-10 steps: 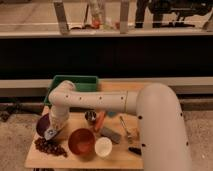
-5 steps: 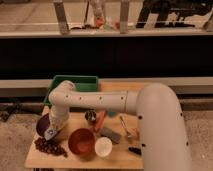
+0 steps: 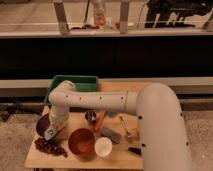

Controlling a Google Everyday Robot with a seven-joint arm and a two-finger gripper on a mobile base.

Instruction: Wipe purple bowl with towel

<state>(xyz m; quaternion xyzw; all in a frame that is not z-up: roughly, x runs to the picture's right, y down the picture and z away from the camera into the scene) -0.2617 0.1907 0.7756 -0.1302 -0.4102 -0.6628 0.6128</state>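
Purple bowl [image 3: 42,124] at table [image 3: 117,156] left edge; gripper [image 3: 51,133] at its rim.

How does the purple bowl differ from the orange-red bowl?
The purple bowl is dark; the orange-red bowl is bright. The purple bowl is partly hidden by the gripper, which is over it; the orange-red bowl shows whole. The purple bowl sits nearer the left edge of the table, the orange-red bowl nearer the middle. Both are round and similar in size.
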